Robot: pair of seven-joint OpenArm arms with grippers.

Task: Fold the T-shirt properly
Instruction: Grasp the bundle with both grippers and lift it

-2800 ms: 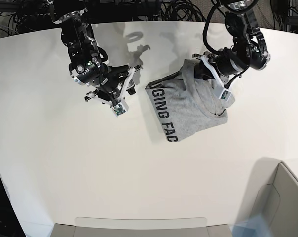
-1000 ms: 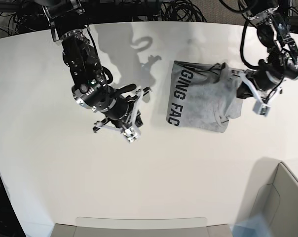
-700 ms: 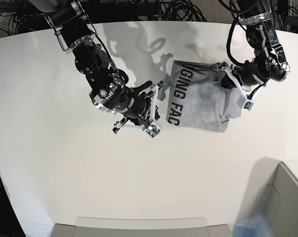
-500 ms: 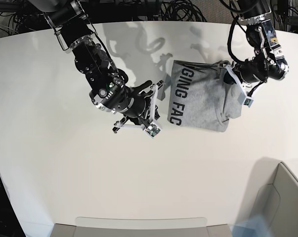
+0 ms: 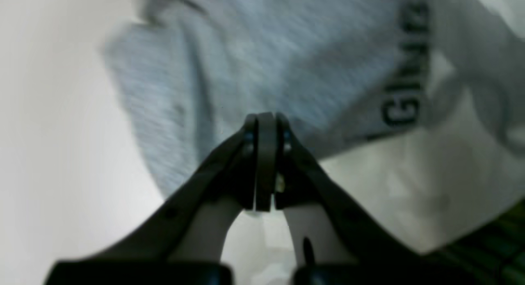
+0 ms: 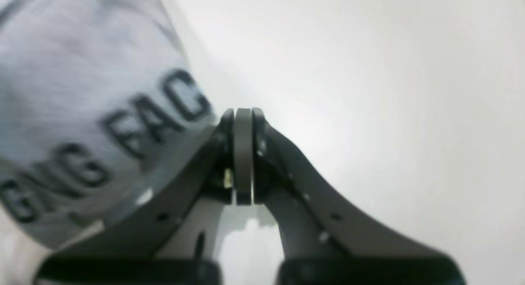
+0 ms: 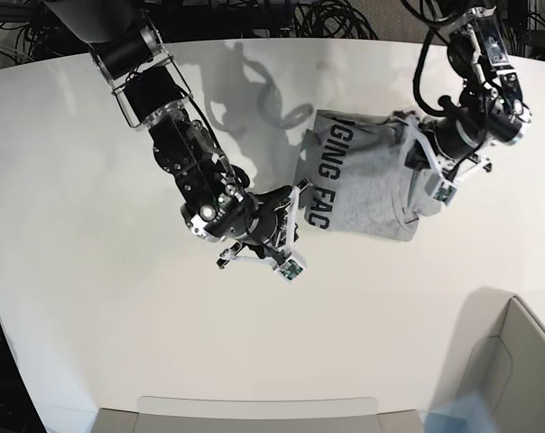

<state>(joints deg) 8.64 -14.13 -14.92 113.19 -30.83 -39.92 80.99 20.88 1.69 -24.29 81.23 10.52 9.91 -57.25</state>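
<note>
Toward the table's far right corner lies the heather-grey cotton T-shirt (image 7: 367, 185), partly folded. Both my left gripper (image 5: 265, 160) and right gripper (image 6: 243, 156) are clenched empty; dragging could bunch its layers.

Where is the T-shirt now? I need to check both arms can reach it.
In the base view the T-shirt lies on the white table, upper right of centre, between the right gripper at its lettered edge and the left gripper on its far side.

Bright overhead light; wrist views blurred (base sharp), arm shadows on table (image 7: 92, 298).
</note>
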